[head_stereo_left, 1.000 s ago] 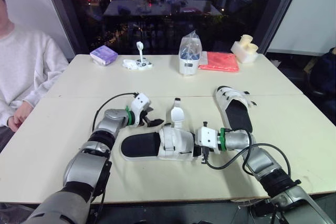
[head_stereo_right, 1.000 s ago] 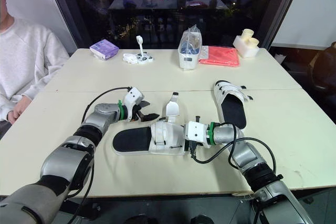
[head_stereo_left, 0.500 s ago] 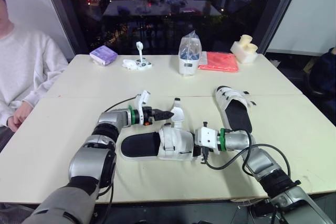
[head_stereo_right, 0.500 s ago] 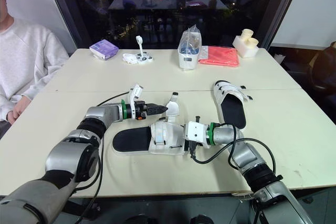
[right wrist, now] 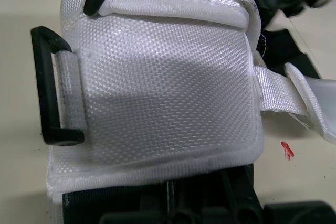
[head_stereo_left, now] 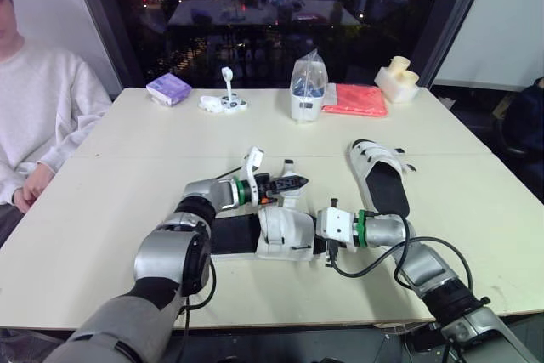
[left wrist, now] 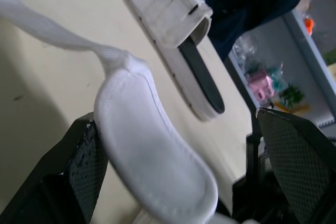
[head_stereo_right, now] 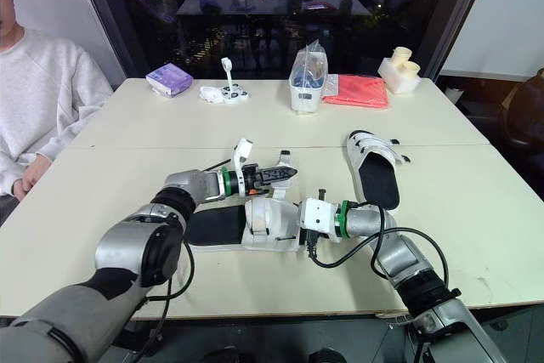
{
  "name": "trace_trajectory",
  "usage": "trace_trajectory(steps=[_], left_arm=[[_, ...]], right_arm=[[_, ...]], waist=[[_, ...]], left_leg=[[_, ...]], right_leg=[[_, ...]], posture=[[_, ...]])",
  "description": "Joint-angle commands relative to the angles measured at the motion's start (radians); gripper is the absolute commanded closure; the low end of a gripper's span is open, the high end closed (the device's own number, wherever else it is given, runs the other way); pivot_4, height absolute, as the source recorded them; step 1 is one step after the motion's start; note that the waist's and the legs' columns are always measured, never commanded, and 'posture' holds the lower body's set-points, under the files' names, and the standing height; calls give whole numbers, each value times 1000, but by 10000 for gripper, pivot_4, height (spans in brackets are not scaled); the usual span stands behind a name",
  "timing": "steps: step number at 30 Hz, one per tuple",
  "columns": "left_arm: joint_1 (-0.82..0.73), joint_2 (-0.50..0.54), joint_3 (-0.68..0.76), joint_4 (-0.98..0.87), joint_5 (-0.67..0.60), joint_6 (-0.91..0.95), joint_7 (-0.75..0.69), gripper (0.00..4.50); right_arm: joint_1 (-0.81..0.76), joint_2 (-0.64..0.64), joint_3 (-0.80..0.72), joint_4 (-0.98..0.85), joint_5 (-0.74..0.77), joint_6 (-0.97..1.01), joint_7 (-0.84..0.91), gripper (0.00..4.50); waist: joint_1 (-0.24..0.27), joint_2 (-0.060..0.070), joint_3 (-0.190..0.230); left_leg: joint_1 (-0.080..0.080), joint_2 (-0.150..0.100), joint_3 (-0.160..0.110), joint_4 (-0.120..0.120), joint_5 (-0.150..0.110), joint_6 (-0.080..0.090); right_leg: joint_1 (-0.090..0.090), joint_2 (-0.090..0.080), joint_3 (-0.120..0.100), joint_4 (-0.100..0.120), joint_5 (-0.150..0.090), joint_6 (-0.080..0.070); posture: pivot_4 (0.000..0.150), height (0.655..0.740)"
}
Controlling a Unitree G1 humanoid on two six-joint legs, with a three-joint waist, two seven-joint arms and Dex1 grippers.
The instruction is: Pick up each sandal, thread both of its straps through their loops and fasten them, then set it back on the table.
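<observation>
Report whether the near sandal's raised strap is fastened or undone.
Undone: the strap stands up off the near sandal, its wide pad between the open fingers of the left gripper; the black loop has nothing threaded.

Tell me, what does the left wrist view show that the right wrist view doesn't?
Left wrist view, not the right: the second sandal lying flat on the table, and the left end effector, open, its fingers either side of the loose strap's wide pad. Right wrist view, not the left: a close look at the near sandal's woven white upper and its black loop, with no strap through it. Both: the loose strap and the pale table.
</observation>
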Motion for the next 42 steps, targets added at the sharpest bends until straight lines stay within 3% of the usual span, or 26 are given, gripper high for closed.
trace_trajectory(steps=[1,24,27,33,39,42], left_arm=[[-41,-4,52,10,-33,-28,35,766],[-81,6,193,8,-136,11,-51,766],[-79,9,194,9,-137,10,-50,12801],[-80,14,189,7,-138,8,-68,43895],[-60,25,37,-63,-47,-35,-303,44583],[1,34,-77,-194,1,-118,-447,44583]], right_arm=[[51,-28,27,41,-67,70,3,45000],[71,-36,19,13,-66,95,-15,45000],[73,-39,17,11,-64,95,-15,45000],[72,-39,16,12,-65,95,-14,45000],[72,-44,11,12,-64,94,-12,45000],[82,-45,10,2,-63,96,-13,45000]], waist=[[0,0,0],[3,0,0],[3,0,0],[3,-1,0],[3,0,0],[3,0,0]], left_leg=[[0,0,0,0,0,0],[0,-1,0,0,0,0],[0,-1,0,0,0,0],[0,-1,0,0,0,0],[0,-1,0,0,0,0],[0,-1,1,0,0,0]], right_leg=[[0,0,0,0,0,0],[0,0,0,0,0,0],[1,0,0,0,0,0],[1,0,0,0,0,1],[1,0,0,0,0,1],[1,0,0,0,0,1]], posture=[[1500,7400],[1500,7400],[1500,7400],[1500,7400],[1500,7400],[1500,7400]])
